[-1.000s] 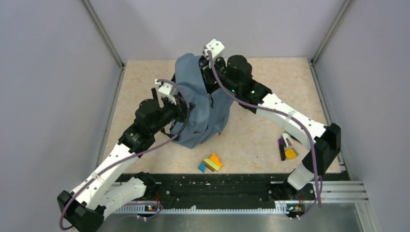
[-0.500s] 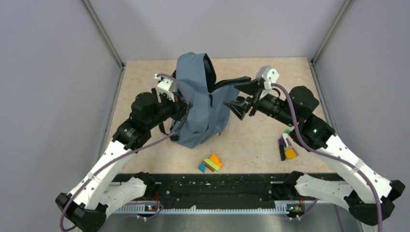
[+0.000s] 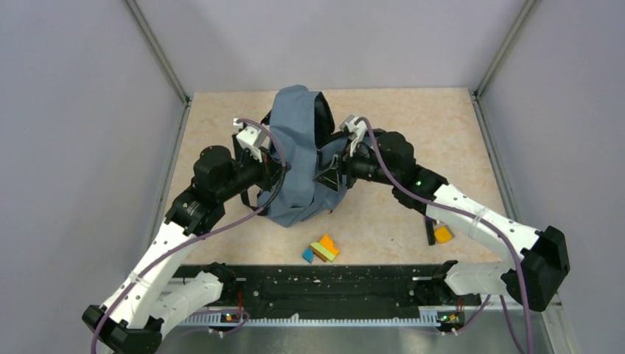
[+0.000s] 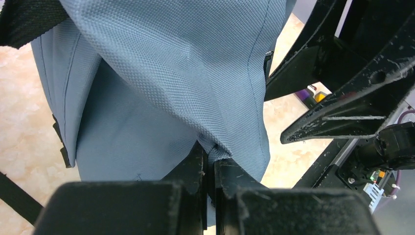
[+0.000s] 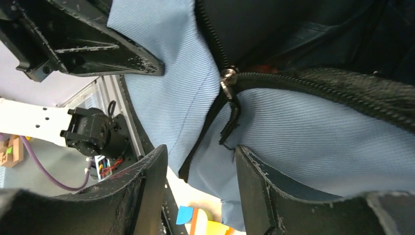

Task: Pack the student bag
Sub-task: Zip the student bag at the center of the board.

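The bag stands slumped in the middle of the pale, speckled table, a soft slate-blue heap of finely woven cloth, its mouth open at the top onto dark lining. The left gripper has its black, scuffed fingers pressed together on a puckered fold of the cloth at the bag's left side – the fabric bunches into the pinch. A coarse black webbing strap crosses the upper corner of the left wrist view.

The right gripper sits at the bag's right side with its fingers spread apart, holding nothing. Just beyond them hangs a small metal zipper pull with a black tab, where the toothed black zipper curves away. A cluster of flat coloured blocks – orange, green, blue – lies near the front edge.
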Controlling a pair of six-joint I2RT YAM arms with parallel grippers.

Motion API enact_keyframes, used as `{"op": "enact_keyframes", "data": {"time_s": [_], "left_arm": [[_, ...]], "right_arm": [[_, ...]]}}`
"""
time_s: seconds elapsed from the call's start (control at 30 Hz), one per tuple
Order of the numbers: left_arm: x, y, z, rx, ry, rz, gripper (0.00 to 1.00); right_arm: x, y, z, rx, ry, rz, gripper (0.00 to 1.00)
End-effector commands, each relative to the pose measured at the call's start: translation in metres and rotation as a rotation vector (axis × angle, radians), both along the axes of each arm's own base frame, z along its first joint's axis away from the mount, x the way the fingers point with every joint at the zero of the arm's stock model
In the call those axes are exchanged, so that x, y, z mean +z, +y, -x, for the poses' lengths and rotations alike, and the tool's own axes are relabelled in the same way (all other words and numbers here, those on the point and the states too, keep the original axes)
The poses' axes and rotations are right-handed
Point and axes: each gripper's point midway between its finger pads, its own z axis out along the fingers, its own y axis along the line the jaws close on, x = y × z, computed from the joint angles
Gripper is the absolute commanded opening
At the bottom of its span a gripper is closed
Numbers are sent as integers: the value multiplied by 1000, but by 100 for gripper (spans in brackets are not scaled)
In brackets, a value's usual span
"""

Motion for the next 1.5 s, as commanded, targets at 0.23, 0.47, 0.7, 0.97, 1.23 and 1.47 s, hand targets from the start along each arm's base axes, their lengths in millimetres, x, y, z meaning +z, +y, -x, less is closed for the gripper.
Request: {"op": "enact_keyframes", "data": {"time_s": [0.23,0.47,0.7,0.97,1.23,1.47], "left_arm": [[20,5,-3,9,-99,28,0],[15,2,-5,-5,-74,29,0],[15,2,-6,-9,-71,30,0],[14,6,-8,9,-76,24,0],[14,21,-19,102,-78,15,0],[8,26,-25,131,-65,-4,0]], "right_arm": [[35,-5,-28,-65,-10,-129,48],[38,6,-25,18,-44,-115,43],[43,14,-28,50,-76,-128,36],[37,11,-39,6,-102,-89,0],[55,-9,-42,-81,-237,-102,0],[78,-2,-32,-11,-314,-176,0]]}}
